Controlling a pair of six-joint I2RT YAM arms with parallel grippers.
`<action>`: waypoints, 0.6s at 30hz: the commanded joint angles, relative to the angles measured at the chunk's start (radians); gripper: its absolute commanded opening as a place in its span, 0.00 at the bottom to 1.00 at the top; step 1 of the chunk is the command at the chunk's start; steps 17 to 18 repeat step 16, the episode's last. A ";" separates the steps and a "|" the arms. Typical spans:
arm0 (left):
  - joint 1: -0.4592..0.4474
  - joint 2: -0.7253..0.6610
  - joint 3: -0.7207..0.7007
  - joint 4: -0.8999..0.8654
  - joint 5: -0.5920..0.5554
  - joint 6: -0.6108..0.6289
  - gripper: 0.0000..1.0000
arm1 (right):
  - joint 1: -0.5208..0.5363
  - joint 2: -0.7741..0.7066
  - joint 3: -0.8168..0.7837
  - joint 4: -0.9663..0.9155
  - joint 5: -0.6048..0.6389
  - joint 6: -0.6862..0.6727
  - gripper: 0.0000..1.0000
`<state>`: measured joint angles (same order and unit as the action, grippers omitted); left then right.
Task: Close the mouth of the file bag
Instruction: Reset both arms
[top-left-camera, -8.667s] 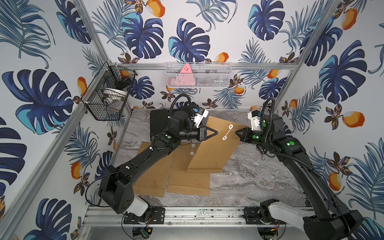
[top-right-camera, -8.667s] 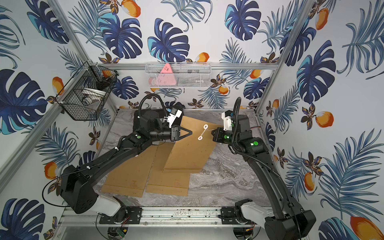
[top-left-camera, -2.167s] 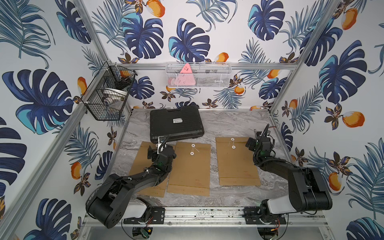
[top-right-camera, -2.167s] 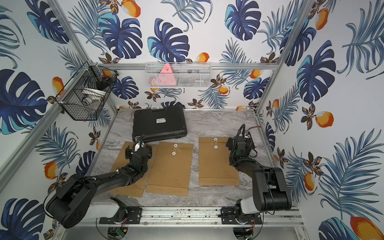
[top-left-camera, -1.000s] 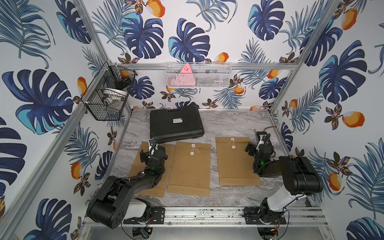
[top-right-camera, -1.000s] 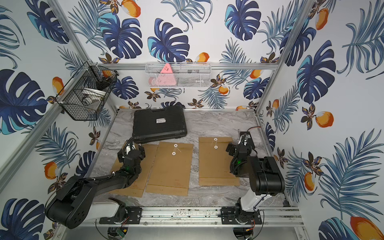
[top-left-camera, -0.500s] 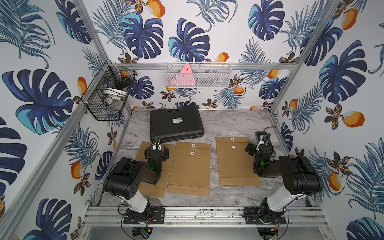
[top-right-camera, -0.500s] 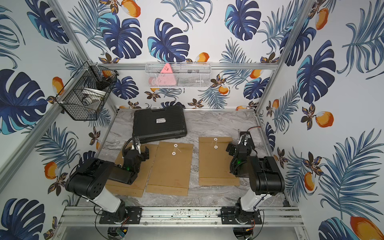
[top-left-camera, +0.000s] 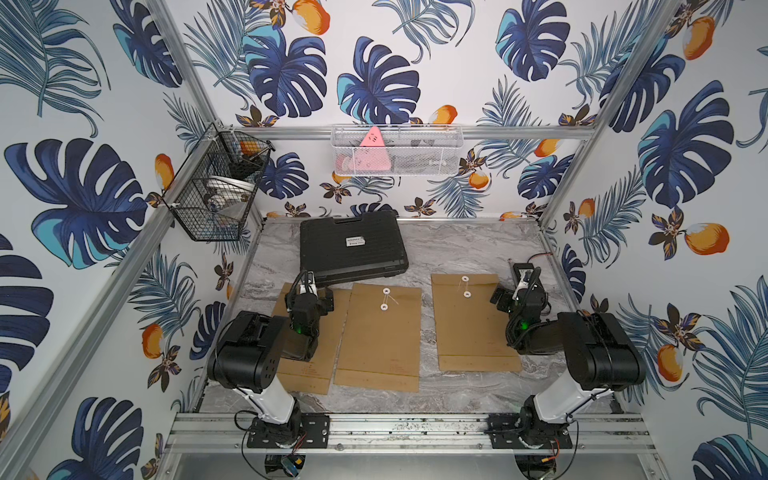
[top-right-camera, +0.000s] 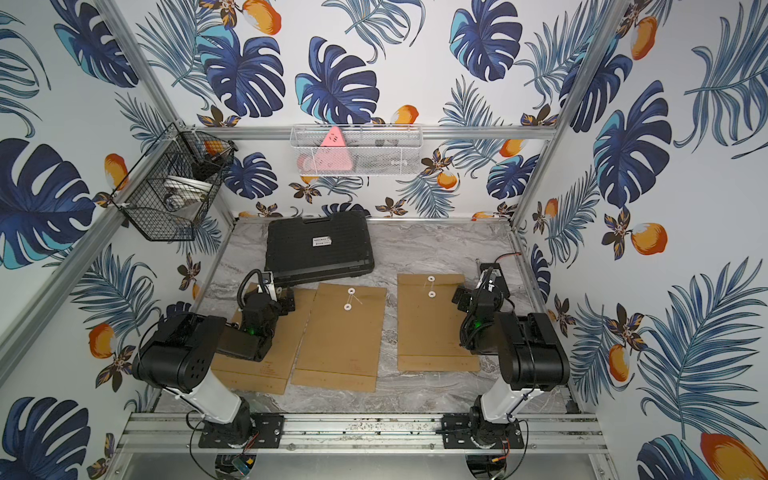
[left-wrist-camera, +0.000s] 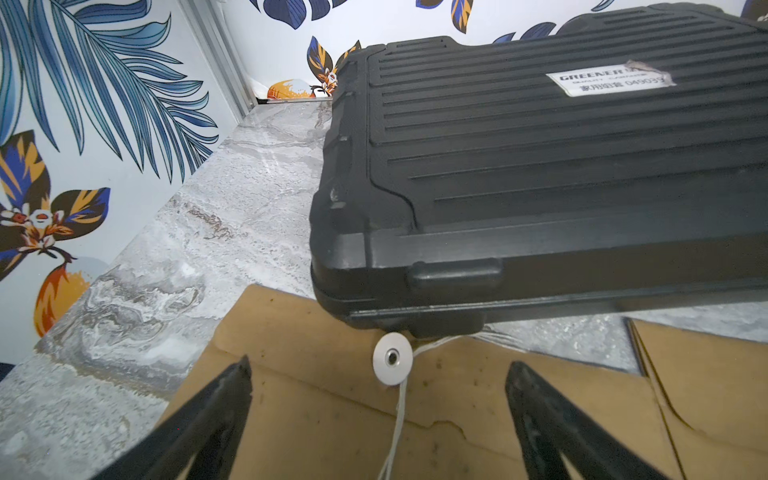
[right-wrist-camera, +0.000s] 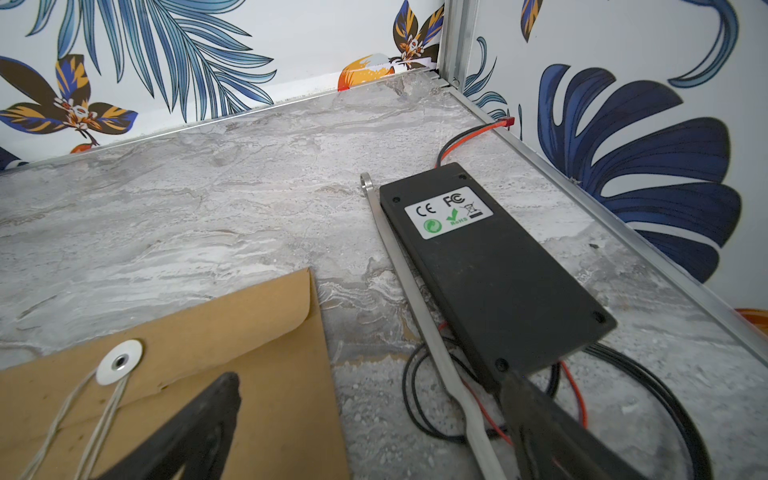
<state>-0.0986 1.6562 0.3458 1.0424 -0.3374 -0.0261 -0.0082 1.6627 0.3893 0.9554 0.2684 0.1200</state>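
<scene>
File bags (top-right-camera: 340, 332) of brown paper lie flat in a row of three on the near half of the marble bench (top-left-camera: 457, 249); I take the bench's middle as the dial's centre, 12 at the back wall. The left file bag (top-left-camera: 305, 376) lies at 8 o'clock, partly under my left arm, the middle file bag (top-left-camera: 380, 340) at 6 just beside it, and the right file bag (top-left-camera: 473, 328) at 4, apart from the middle one with bare marble between. On all three the mouth end points to 12.

My left gripper (left-wrist-camera: 379, 368) is released, its jaws spread wide over the left file bag's mouth end and gripping nothing; a white disc (left-wrist-camera: 392, 359) with string sits on the paper there. My right gripper (right-wrist-camera: 370, 376) is likewise released and empty, one finger (right-wrist-camera: 199, 424) over the right file bag's far corner, where the flap is folded down and string (right-wrist-camera: 104, 411) runs from its disc.

Beyond, at 2 o'clock, lies a black power adapter (right-wrist-camera: 494, 270) with red and black wires. At 11 a black case (top-left-camera: 353, 249) lies shut, its near corner over the left file bag's far edge. A black wire basket (top-left-camera: 216, 195) hangs on the wall at 10, a white mesh basket (top-left-camera: 397, 149) at 12.
</scene>
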 joint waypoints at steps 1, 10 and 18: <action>-0.010 0.001 0.004 0.029 -0.011 0.014 0.99 | 0.001 0.000 0.000 0.041 0.006 0.004 1.00; -0.042 0.011 0.005 0.043 -0.046 0.038 0.99 | 0.000 0.000 0.001 0.042 0.007 0.003 1.00; -0.056 0.009 -0.014 0.075 -0.058 0.044 0.99 | 0.001 0.000 0.001 0.042 0.006 0.003 1.00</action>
